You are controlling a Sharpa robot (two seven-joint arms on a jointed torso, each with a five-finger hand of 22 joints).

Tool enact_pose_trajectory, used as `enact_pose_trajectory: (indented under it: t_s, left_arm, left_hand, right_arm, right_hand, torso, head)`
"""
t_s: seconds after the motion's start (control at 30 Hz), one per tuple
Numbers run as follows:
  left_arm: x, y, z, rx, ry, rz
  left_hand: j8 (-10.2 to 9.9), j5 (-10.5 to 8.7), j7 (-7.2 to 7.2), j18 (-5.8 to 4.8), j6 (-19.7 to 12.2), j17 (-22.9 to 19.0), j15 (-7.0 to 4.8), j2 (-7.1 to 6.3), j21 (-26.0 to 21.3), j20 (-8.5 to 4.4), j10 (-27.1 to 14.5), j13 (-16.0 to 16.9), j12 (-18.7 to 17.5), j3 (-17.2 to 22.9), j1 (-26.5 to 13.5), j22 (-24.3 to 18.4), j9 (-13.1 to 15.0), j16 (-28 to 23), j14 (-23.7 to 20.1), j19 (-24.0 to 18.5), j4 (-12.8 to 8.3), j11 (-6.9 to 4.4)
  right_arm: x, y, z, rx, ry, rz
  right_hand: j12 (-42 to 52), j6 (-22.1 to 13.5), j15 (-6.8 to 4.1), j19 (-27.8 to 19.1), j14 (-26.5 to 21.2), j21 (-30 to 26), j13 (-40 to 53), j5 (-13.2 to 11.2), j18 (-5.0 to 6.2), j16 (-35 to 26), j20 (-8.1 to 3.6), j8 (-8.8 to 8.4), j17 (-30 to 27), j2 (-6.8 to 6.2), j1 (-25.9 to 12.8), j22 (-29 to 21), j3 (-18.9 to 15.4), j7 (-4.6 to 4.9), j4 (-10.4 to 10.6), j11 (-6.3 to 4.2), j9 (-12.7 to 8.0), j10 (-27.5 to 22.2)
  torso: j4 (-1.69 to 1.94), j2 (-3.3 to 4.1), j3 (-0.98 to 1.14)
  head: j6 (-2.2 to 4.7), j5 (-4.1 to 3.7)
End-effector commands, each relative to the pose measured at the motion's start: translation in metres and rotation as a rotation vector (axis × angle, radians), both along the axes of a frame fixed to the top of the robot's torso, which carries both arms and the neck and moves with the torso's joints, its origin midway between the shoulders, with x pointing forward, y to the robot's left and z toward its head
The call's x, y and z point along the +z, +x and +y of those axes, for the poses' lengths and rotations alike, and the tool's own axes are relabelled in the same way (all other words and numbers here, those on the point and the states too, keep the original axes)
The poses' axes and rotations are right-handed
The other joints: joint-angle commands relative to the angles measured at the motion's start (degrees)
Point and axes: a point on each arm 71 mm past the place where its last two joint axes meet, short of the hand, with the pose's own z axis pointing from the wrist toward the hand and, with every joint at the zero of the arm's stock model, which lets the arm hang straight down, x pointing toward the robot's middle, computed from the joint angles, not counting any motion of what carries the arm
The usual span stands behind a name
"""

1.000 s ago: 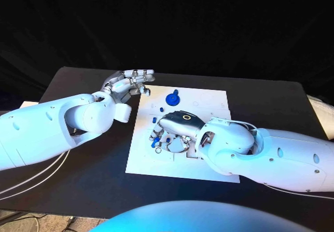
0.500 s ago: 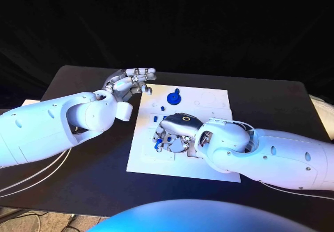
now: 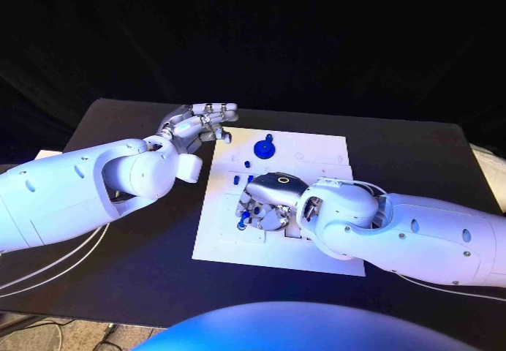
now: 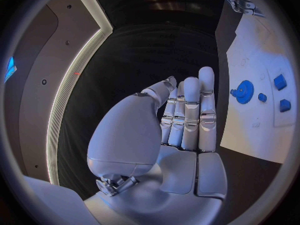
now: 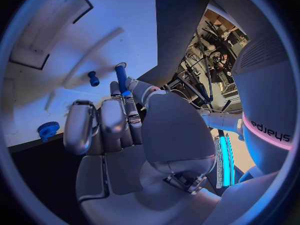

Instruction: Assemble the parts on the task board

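The white task board point(image 3: 316, 157) lies mid-table. My right hand point(image 3: 270, 200) hovers low over its middle, fingers pointing down. In the right wrist view this right hand point(image 5: 125, 130) pinches a blue peg point(image 5: 120, 77) between thumb and fingers, just above the board point(image 5: 112, 15); the blue peg point(image 3: 245, 216) peeks out by the fingers in the head view. A blue gear point(image 3: 262, 149) sits near the board's far edge. My left hand point(image 3: 200, 123) floats off the board's far left corner, fingers extended and holding nothing, as the left wrist view also shows this left hand point(image 4: 181, 120).
Small blue pieces point(image 3: 250, 178) lie on the board between the gear and my right hand. The left wrist view has the gear point(image 4: 242, 91) and blue blocks point(image 4: 280, 81) on the board point(image 4: 250, 130). A short blue stud point(image 5: 93, 78) stands near the peg.
My right hand has shifted slightly to the right over the board with the peg. The left hand has stayed where it was.
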Motion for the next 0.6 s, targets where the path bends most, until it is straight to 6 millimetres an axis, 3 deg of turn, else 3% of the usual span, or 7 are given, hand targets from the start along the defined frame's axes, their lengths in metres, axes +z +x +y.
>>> enact_pose_trajectory:
  t_s: [0.03, 0.6]
  left_arm:
    - [0.0010, -0.0004, -0.0021, -0.019, -0.009, -0.007]
    - [0.0010, -0.0004, -0.0023, -0.020, -0.009, -0.008]
  left_hand:
    - [0.22, 0.23, 0.10, 1.04, -0.31, -0.05, 0.02, 0.21, -0.30, 0.08, -0.44, 0.05, 0.37, -0.02, 0.32, -0.08, 0.00, 0.31, -0.26, -0.04, -0.17, 0.07]
    - [0.22, 0.23, 0.10, 1.04, -0.31, -0.05, 0.02, 0.21, -0.30, 0.08, -0.44, 0.05, 0.37, -0.02, 0.32, -0.08, 0.00, 0.31, -0.26, -0.04, -0.17, 0.07]
  right_arm:
    - [-0.0068, -0.0017, -0.0007, 0.011, -0.051, 0.025]
    - [-0.0078, -0.0051, 0.0055, 0.028, -0.060, 0.014]
  right_hand:
    - [0.09, 0.09, 0.37, 0.02, 1.26, 0.06, 0.09, 0.38, -0.44, 0.33, 0.22, -0.26, 0.09, -0.27, 0.03, 0.00, 0.44, 0.50, -0.62, -1.60, 0.00, 1.97]
    - [0.08, 0.14, 0.39, 0.03, 1.26, 0.08, 0.10, 0.41, -0.45, 0.36, 0.22, -0.25, 0.12, -0.27, -0.02, 0.03, 0.42, 0.52, -0.62, -1.59, 0.01, 2.01]
  torso:
    - [0.01, -0.01, -0.02]
    - [0.08, -0.03, -0.06]
  head:
    - [0.00, -0.05]
    - [0.00, 0.01]
